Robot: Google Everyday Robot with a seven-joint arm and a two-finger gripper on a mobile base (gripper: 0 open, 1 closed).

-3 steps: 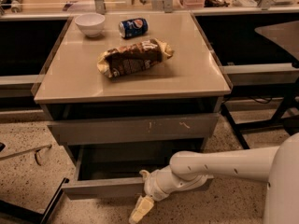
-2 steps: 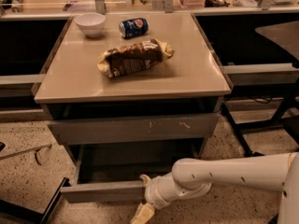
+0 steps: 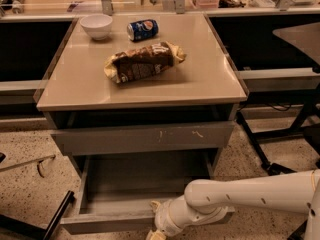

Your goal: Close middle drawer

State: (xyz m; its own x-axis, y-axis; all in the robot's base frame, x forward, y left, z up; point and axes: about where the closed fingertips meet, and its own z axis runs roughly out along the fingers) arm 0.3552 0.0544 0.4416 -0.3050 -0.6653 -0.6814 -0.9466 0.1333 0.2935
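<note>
— So, how does the arm (image 3: pixel 250 194) sit?
— It reaches in low from the right, its wrist bent down over the front edge of the middle drawer (image 3: pixel 105 223); the gripper (image 3: pixel 156 234) is at the bottom edge of the view, mostly cut off; how far open it is, I cannot tell.
— And the drawer?
— Pulled well out beneath the scratched top drawer (image 3: pixel 145 138); on the tabletop (image 3: pixel 210 79) a bowl (image 3: pixel 96 25), a can (image 3: pixel 142 29) and a snack bag (image 3: pixel 142 62); speckled floor (image 3: pixel 30 194) around.
— Any change?
— Arm and gripper sit nearer the camera than a second ago; the drawer is further out.
</note>
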